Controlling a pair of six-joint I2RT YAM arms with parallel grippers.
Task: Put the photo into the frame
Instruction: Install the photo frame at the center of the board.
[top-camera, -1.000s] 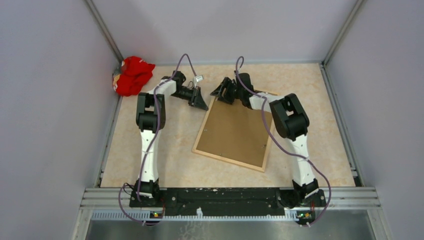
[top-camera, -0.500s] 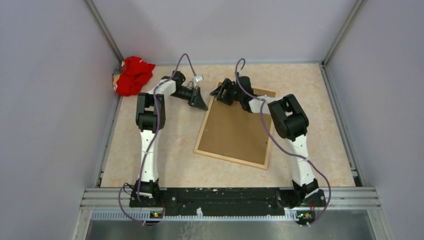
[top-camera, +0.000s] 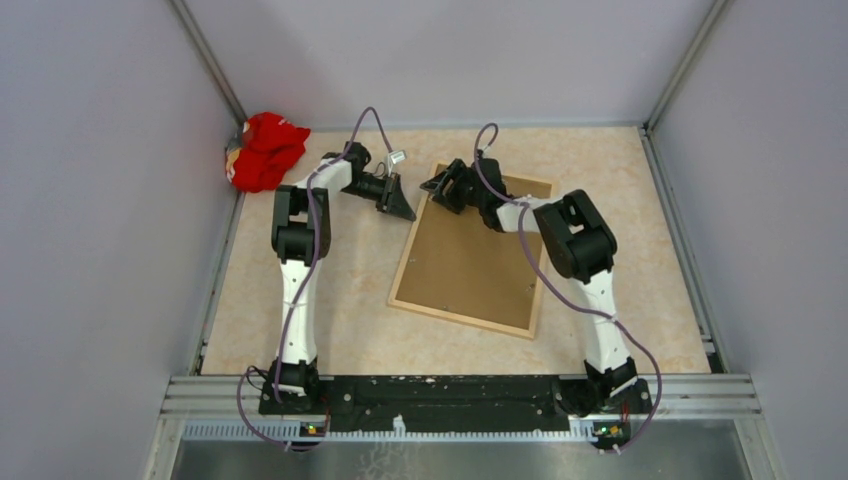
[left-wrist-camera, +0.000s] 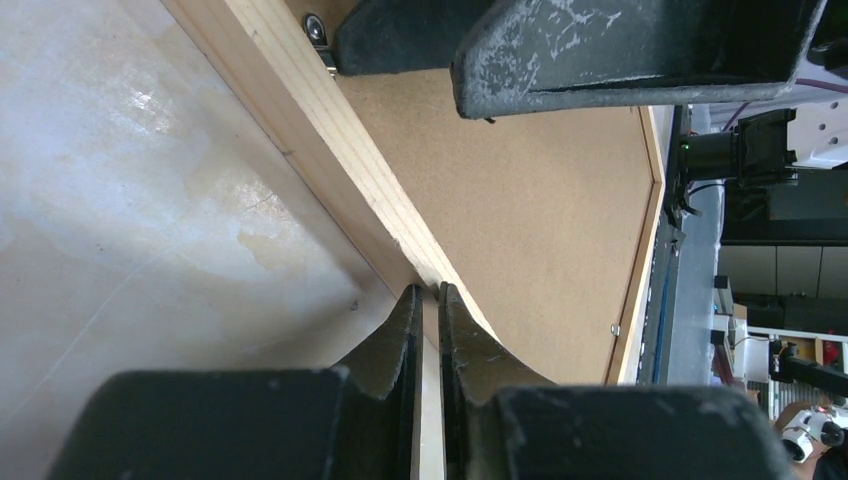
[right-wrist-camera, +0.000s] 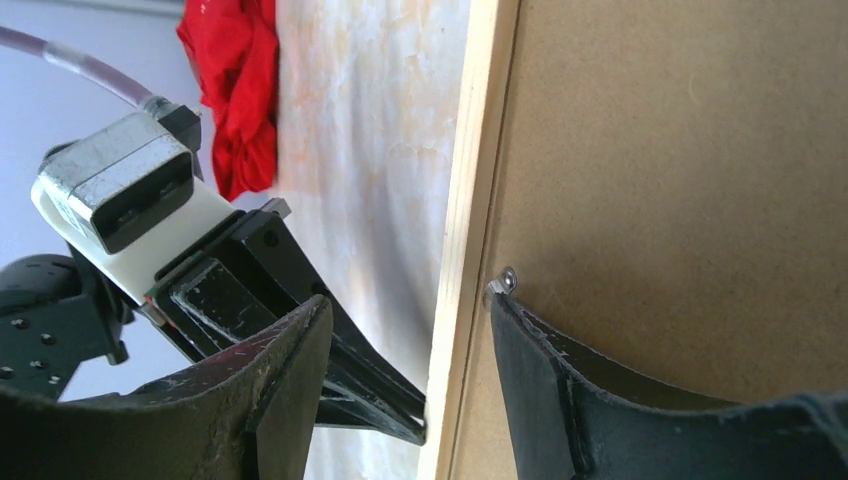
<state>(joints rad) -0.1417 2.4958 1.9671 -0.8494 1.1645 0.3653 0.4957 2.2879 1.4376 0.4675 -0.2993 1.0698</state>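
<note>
- Lying flat on the bench (top-camera: 640, 290), back side up, the frame (top-camera: 408, 255) sits between the two arms, skewed a little; its far left corner is nearest both pincers
- brown backing board (top-camera: 470, 260) fills the frame, inside the light wood rails
- left pincer (left-wrist-camera: 428, 292): fingers almost together, only a thin slit between them; tips sit right at the outer side of the frame's left rail near the far corner; cannot tell if anything is pinched in the slit
- right pincer (right-wrist-camera: 410, 298): fingers well apart, straddling the same left rail without clamping it; one finger is over the bare bench outside the frame, the other over the backing board; that inner fingertip is touching or just beside a small metal tab (right-wrist-camera: 505, 280) at the board's edge
- the two pincers are close together, left one just outside the rail, right one across it; in the right wrist view the left pincer's tips reach the rail's outer edge
- red cloth (top-camera: 265, 150) is bunched at the bench's far left corner, well apart from the frame
</note>
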